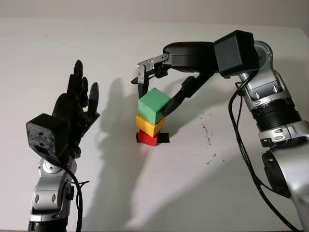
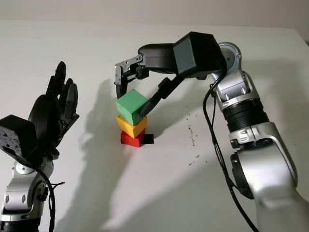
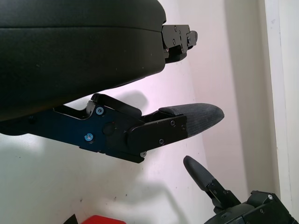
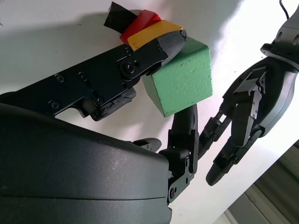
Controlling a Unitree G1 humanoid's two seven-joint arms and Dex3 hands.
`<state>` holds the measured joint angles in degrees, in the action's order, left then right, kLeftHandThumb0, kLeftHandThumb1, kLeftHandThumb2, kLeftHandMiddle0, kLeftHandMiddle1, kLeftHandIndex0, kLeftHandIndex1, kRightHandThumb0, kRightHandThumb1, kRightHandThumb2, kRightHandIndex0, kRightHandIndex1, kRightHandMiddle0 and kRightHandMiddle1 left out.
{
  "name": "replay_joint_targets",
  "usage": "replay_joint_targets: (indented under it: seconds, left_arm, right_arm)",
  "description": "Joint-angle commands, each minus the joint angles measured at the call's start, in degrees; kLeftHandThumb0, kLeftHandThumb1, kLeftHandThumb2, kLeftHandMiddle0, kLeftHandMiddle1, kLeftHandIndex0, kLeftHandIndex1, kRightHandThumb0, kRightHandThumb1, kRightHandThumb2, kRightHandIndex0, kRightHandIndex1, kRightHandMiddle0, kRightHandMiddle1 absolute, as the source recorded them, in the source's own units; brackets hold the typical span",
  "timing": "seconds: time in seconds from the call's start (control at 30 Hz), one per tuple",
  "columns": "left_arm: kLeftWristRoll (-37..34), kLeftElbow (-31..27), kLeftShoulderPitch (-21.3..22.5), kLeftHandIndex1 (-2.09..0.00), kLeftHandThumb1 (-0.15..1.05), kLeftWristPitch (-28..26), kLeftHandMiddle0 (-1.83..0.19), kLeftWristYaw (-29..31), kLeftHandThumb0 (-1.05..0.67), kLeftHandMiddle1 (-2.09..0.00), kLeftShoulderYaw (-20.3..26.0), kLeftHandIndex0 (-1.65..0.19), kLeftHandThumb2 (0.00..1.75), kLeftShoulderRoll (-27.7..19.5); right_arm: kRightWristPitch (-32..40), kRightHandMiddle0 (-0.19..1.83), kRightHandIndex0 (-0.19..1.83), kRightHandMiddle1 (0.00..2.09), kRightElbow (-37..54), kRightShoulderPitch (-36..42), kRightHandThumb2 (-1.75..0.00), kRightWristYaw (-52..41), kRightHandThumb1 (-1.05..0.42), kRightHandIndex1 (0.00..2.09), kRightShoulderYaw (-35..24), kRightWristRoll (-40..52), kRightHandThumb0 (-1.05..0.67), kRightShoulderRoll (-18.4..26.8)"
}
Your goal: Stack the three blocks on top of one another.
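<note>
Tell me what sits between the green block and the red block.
The yellow block lies between them: the green block, gripped by the right hand, sits on it, and the red block lies underneath. Both eye views show it.

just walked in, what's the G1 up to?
Stacking blocks. The right hand is gripping the green block, which sits tilted on top of the yellow block; the yellow one is already on the red block. So the third block is on the stack but not squared up and not let go. The left hand is open, raised off the white table to the left of the stack.
</note>
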<state>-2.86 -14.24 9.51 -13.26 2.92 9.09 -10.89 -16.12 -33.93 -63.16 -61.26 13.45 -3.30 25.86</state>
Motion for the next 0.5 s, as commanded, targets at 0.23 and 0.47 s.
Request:
replay_joint_targets:
  seconds: [0.23, 0.47]
  left_arm:
    - [-0.01, -2.39, -1.08, -0.04, 1.05, -1.29, 0.10, -0.57, -0.66, -0.05, -0.14, 0.14, 0.63, 0.46]
    - [0.41, -2.22, -0.84, -0.06, 1.05, -1.71, 0.08, -1.21, -0.67, -0.06, -0.37, 0.11, 0.63, 0.59]
  right_arm:
    - [1.28, 0.39, 0.34, 1.56, 1.31, 1.08, -0.05, -0.47, -0.91, 0.04, -0.08, 0.29, -0.50, 0.14]
    - [1.94, 0.37, 0.33, 1.53, 1.89, 1.43, -0.05, -0.08, -0.91, 0.04, -0.20, 0.38, -0.49, 0.02]
